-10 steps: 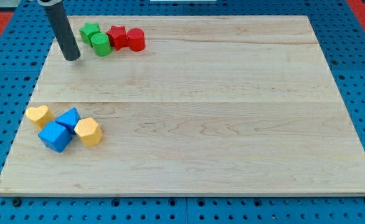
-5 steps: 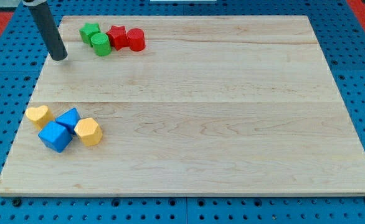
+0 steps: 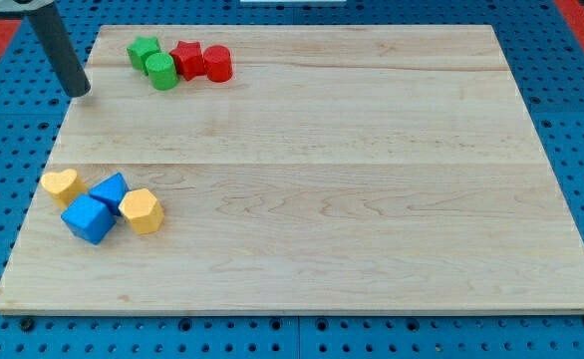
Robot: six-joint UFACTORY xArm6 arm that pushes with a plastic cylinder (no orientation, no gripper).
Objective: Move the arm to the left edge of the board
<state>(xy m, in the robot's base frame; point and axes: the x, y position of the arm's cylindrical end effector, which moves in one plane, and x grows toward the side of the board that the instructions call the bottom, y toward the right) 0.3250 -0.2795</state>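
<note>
My tip (image 3: 77, 91) stands at the left edge of the wooden board (image 3: 312, 179), near the view's top left. It touches no block. To its right sit two green blocks (image 3: 144, 51) (image 3: 160, 71), a red star-like block (image 3: 186, 60) and a red cylinder (image 3: 217, 63), bunched together. Well below the tip, near the board's left side, lie a yellow heart (image 3: 60, 183), a blue triangular block (image 3: 110, 189), a blue cube (image 3: 88, 218) and a yellow hexagonal block (image 3: 143, 210).
The board lies on a blue perforated table (image 3: 3, 170). A red area (image 3: 583, 20) shows at the view's top right corner.
My tip has slid to the view's left, from beside the green blocks to the board's left edge. No block has moved.
</note>
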